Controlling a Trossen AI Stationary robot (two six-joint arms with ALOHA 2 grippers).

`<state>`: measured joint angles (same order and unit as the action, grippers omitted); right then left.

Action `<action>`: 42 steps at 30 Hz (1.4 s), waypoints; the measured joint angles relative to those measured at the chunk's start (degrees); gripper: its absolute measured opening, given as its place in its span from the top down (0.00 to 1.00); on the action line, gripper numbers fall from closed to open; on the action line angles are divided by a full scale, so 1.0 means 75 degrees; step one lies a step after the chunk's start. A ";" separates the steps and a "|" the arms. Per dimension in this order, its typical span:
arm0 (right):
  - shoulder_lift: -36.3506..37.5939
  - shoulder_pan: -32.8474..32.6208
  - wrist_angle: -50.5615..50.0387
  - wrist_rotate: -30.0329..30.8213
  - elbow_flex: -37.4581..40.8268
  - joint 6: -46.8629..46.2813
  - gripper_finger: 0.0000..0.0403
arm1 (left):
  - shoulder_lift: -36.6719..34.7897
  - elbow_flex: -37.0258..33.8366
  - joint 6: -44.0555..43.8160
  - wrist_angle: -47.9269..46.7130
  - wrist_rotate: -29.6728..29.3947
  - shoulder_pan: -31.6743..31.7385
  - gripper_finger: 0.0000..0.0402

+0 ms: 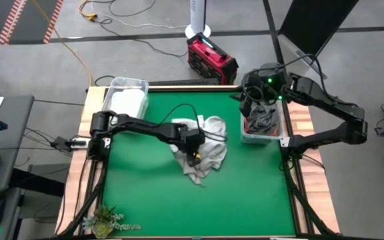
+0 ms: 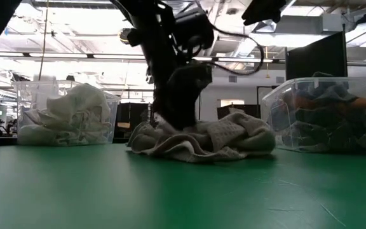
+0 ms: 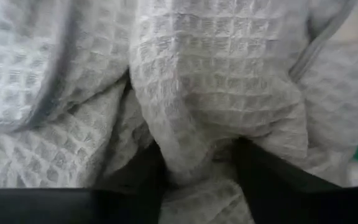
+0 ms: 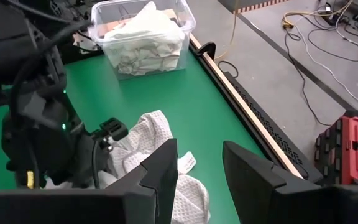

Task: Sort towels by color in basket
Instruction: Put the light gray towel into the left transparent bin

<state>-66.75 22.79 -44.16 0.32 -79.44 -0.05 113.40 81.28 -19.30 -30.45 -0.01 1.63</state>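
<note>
Green tabletop carries a pale towel pile (image 1: 202, 150) at its middle. Left gripper (image 3: 197, 171) pinches a waffle fold, fingers partly closed; neighbouring layers may lift too. Right gripper (image 4: 201, 168) hangs empty, half open, over the right-edge dark-towel bin (image 1: 262, 123).

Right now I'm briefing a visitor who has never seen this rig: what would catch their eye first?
The heap of pale waffle-weave towels mid-table, with the left gripper pinching a fold of it between its fingers. Then two clear bins at the far edge: the left bin holds white towels, the right bin dark ones, with the right gripper above it.
</note>
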 joint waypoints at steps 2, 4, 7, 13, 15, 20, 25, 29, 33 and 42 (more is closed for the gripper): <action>0.0004 0.0000 0.0002 0.0000 0.0000 0.0000 0.61 | 0.0014 0.0000 0.0106 -0.0320 0.0000 -0.0034 0.67; -0.0004 0.0001 0.0000 0.0000 0.0000 0.0003 0.61 | -0.0057 0.0007 0.0127 -0.0557 0.0007 -0.0044 0.82; -0.0013 0.0003 0.0000 0.0000 0.0000 0.0000 0.61 | -0.0384 -0.0009 0.0096 -0.0708 -0.0056 -0.0023 0.96; -0.0013 -0.0029 0.0000 -0.0003 0.0000 -0.0003 0.61 | -0.1882 -0.0006 -0.0252 -0.0617 -0.1349 0.0176 0.99; -0.0011 -0.0064 0.0002 -0.0006 0.0000 -0.0007 0.61 | -0.2542 -0.0006 -0.0411 -0.0605 -0.1872 0.0241 0.99; -0.0011 -0.0164 -0.0025 -0.0012 0.0000 -0.0015 0.61 | -0.4327 -0.0004 0.0159 0.0271 -0.2222 0.0329 0.99; -0.0011 -0.0189 -0.0023 -0.0012 0.0000 -0.0003 0.61 | -0.5756 -0.0003 0.1089 0.1129 -0.2466 0.0323 0.99; -0.0011 -0.0189 -0.0023 -0.0012 0.0000 0.0017 0.61 | -0.6612 -0.0003 0.1549 0.1655 -0.3857 0.0326 0.99; -0.0011 -0.0187 -0.0023 -0.0012 0.0000 0.0026 0.61 | -0.7242 -0.0001 0.1975 0.1687 -0.6332 0.0326 0.99; -0.0011 -0.0192 -0.0020 -0.0012 0.0000 0.0008 0.61 | -0.7441 -0.0003 0.0687 -0.1184 -0.9876 0.0529 0.99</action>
<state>-66.83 21.34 -44.31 0.23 -79.44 0.00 57.59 81.25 -14.15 -39.33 -74.08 5.60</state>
